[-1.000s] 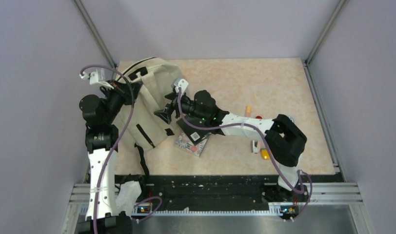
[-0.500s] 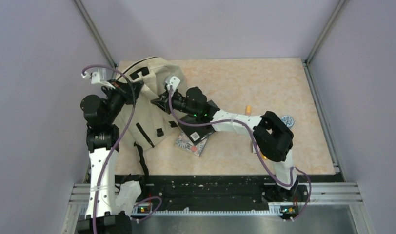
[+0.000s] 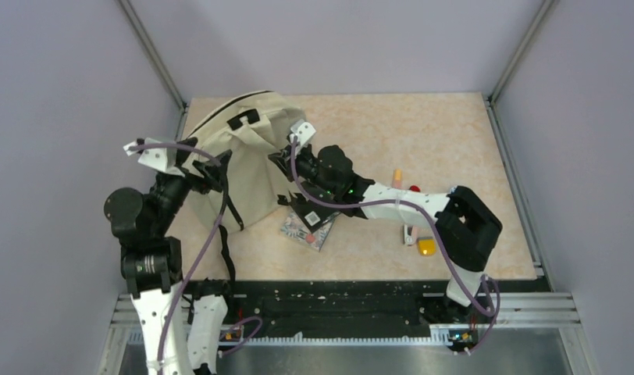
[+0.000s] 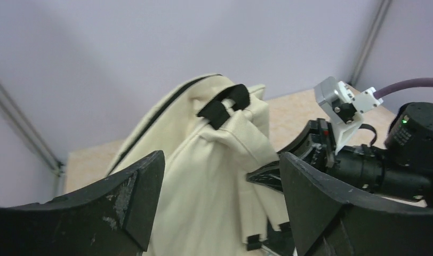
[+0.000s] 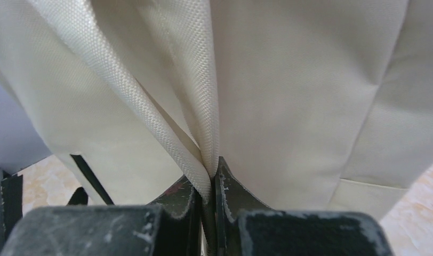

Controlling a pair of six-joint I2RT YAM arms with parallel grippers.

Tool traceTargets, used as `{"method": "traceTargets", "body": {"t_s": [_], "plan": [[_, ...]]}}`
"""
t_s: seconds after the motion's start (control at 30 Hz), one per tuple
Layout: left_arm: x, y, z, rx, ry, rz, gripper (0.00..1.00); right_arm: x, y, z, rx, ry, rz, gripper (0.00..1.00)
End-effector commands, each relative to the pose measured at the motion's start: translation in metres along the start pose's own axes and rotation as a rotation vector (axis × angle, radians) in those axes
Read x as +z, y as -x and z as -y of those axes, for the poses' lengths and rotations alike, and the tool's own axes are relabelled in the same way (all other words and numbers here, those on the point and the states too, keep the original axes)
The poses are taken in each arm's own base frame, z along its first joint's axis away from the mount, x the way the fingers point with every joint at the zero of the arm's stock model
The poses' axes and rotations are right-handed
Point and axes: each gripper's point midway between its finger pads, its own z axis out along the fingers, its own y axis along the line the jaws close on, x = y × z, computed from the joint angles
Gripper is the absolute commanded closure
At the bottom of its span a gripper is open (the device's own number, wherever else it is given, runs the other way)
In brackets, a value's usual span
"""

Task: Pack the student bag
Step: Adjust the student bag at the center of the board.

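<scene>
Far left on counter (image 3: 423,133): student bag (image 3: 255,183), bunched upright.
Right tool (image 5: 211,170): clamped on its fabric fold.
Left tool (image 4: 221,160): spread wide, nothing held.

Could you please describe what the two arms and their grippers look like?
The left arm and right arm share white links, bulky black joints and purple cables. The left gripper and right gripper have scuffed black fingers and white wrist mounts.
</scene>
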Motion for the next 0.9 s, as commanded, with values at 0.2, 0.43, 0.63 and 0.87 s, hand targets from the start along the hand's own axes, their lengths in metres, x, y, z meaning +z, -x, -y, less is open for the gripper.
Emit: {"method": "traceTargets", "body": {"t_s": [0.2, 0.43, 0.63, 0.87], "plan": [[-0.012, -0.012, -0.058, 0.082, 0.295, -0.145, 0.09, -0.029, 0.069, 0.028, 0.027, -0.076, 0.087, 1.0], [-0.001, -0.032, -0.042, 0.021, 0.16, -0.197, 0.04, -0.035, 0.071, 0.011, 0.044, 0.029, 0.055, 1.0], [0.006, -0.042, -0.045, -0.003, 0.151, -0.219, 0.22, -0.039, 0.072, 0.002, 0.046, 0.072, 0.019, 1.0], [0.008, -0.036, -0.019, -0.016, 0.014, -0.169, 0.75, -0.044, 0.074, 0.007, 0.066, 0.038, -0.003, 0.91]]}}
